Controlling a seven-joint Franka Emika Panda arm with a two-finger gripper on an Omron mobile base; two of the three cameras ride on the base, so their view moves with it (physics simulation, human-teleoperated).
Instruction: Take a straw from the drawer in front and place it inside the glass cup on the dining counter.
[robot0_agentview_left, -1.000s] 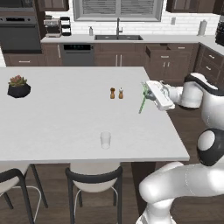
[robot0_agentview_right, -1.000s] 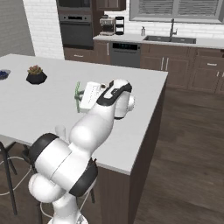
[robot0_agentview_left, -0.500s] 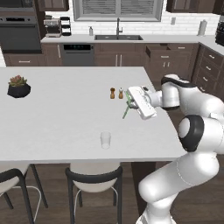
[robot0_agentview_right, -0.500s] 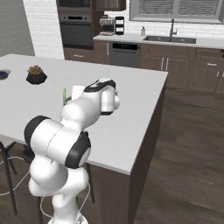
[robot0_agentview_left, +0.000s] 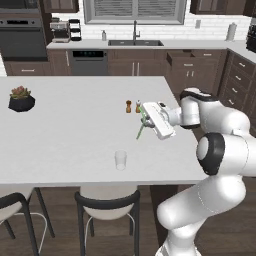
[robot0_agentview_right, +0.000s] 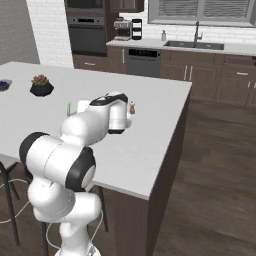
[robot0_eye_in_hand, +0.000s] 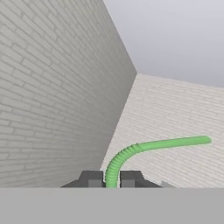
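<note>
My gripper (robot0_agentview_left: 145, 120) hangs over the white dining counter (robot0_agentview_left: 65, 135), just right of the two shakers, shut on a green bendy straw (robot0_agentview_left: 140, 129) that slants down and to the left. In the hand view the straw (robot0_eye_in_hand: 166, 143) rises between the fingertips (robot0_eye_in_hand: 92, 178) and bends off to the right. The glass cup (robot0_agentview_left: 120, 160) stands upright near the counter's front edge, left of and nearer than the gripper, apart from the straw. In the right base view the straw's tip (robot0_agentview_right: 69, 108) sticks up beside the arm. A dark drawer (robot0_agentview_left: 192, 54) stands pulled out at the back right.
Brown and white shakers (robot0_agentview_left: 128, 106) stand close behind the gripper. A potted plant (robot0_agentview_left: 21, 98) sits at the counter's far left, with a dark bowl (robot0_agentview_right: 4, 85) beyond it. Two stools (robot0_agentview_left: 107, 200) stand at the front edge. The sink worktop (robot0_agentview_left: 135, 43) runs along the back wall.
The arm has swung left from the counter's right edge to beside the shakers, carrying the straw with it. The cup and shakers have stayed put.
</note>
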